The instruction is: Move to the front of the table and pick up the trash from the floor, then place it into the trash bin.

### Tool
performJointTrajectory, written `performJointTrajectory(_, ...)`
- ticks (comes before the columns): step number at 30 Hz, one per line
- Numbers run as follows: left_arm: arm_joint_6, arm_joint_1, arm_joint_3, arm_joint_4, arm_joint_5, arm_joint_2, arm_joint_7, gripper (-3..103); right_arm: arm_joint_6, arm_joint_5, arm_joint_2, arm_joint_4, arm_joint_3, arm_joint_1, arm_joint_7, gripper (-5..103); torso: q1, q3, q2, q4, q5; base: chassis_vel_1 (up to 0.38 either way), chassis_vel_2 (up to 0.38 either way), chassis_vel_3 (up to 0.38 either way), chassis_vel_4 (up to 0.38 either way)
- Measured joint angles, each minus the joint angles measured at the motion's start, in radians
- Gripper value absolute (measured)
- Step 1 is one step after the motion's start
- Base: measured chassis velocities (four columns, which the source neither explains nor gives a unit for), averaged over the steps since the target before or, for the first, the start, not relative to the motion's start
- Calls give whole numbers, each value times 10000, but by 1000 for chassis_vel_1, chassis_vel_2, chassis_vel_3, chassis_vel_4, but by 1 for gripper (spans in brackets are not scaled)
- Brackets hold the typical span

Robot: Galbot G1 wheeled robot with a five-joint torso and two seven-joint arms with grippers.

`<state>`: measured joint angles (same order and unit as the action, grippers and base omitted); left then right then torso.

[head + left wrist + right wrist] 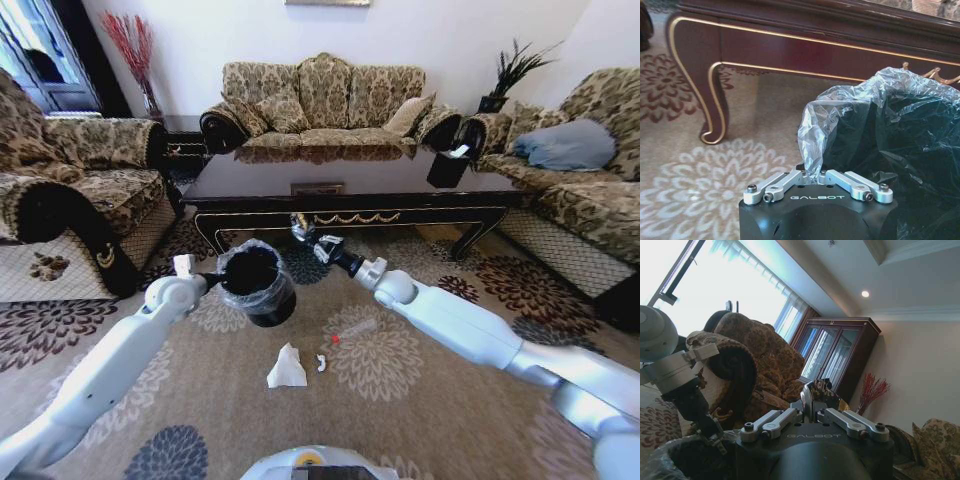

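Head view: the table [350,195] stood across the rug at 12 o'clock, glossy dark tabletop, gold scroll on the front edge. The trash bin [256,284] hung above the rug in front of it, slightly toward 11 o'clock, grey bag ruffled over the rim. Left end effector [215,277] was at the bin's rim at its 9 o'clock side. Right end effector [303,229] hung near the table's front edge, at about 1 o'clock of the bin; something dark and shiny seemed to sit between its fingers. Trash lay on the rug toward 6 o'clock of the bin: crumpled white tissue [287,368], small white scrap [320,363] just beside it, clear bottle [352,331] with red cap a little farther right.

Left wrist view: left end effector [815,176] was pinched together on a fold of the bin's plastic bag [880,100]; carved table leg [710,95] behind.

Right wrist view: right end effector [815,397] pointed up toward the room, fingers drawn close on a small dark shiny wrapper [819,388]. Sofa [755,365] and a cabinet [840,355] behind.
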<state>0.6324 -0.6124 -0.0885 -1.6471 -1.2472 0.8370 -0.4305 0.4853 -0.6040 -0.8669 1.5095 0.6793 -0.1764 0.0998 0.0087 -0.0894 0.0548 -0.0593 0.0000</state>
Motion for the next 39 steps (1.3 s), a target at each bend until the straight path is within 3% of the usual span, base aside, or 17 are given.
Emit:
performJointTrajectory(11, -129, 1135, 705, 892, 86, 966, -13, 3, 142, 285, -642, -813, 361, 144, -30, 8, 0, -1, 0, 0, 0, 0, 0, 0, 0)
performJointTrajectory(22, -167, 1717, 962, 1068, 6, 1206, -29, 3, 169, 377, -836, -1116, 488, -44, -151, 7, -1, 0, 1, -2, 1, 0, 0, 0, 0)
performJointTrajectory(25, -167, 1739, 971, 1036, -30, 1195, -40, 3, 161, 357, -807, -1134, 472, -65, -152, 23, 0, 0, 1, -1, 1, 0, 0, 0, 0)
performJointTrajectory(27, -168, 1739, 971, 1036, -33, 1178, -40, 3, 158, 347, -789, -1123, 447, -77, -152, 23, 0, 0, 2, -1, 0, 0, 0, 0, 0)
performJointTrajectory(30, -165, 1694, 970, 1033, -29, 1118, -46, 3, 145, 322, -692, -1006, 392, -87, -152, 39, 0, 1, 2, 0, 0, 0, 0, 0, 0)
performJointTrajectory(35, -163, 1509, 890, 954, -6, 1027, -47, 3, 116, 271, -546, -814, 171, -110, -209, 55, -1, 0, 1, -3, 0, 0, 0, 0, 0)
performJointTrajectory(36, -163, 1429, 834, 923, 4, 989, -47, 3, 99, 238, -514, -769, 95, -110, -249, 55, 0, 0, 1, -4, -1, 0, 0, 0, 0)
performJointTrajectory(39, -148, 944, 440, 714, 21, 718, -48, 3, -138, -143, -291, -448, -430, -165, -743, 71, -1, 0, 1, -1, -2, 0, 0, 0, 0)
